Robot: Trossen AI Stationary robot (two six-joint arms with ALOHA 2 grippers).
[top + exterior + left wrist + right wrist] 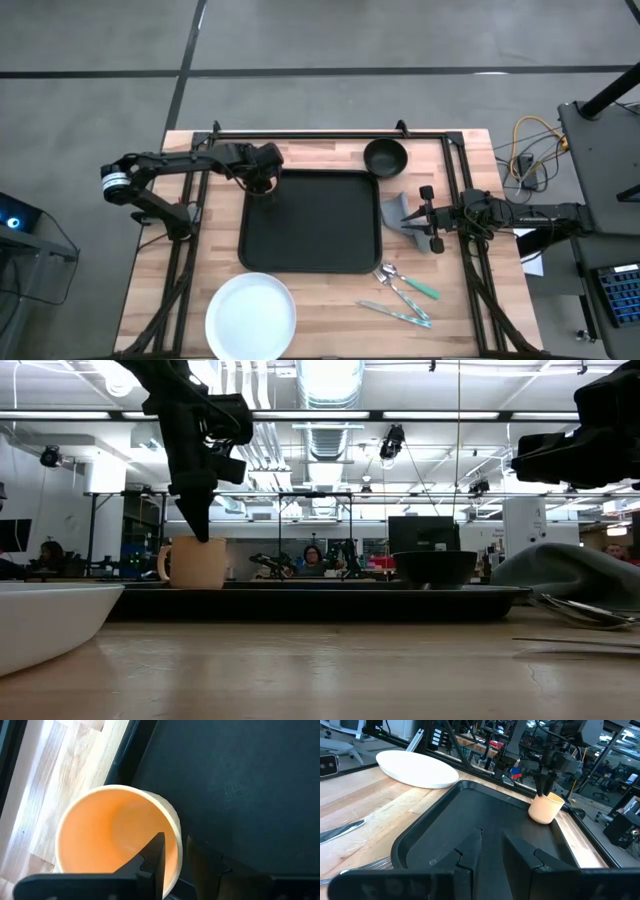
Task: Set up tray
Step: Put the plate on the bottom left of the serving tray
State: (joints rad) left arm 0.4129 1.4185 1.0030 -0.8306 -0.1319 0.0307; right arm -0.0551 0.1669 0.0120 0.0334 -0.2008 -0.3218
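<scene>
At centre of the high view lies the large flat black rectangular tray (312,222) on the wooden table (150,300). Over its upper-left corner the left gripper (262,180) pinches the rim of a cream ceramic mug (117,837) — one finger inside, one outside — standing on the tray. At right, the right gripper (432,220) hovers over a grey folded cloth (398,213), fingers nearly together, holding nothing.
</scene>
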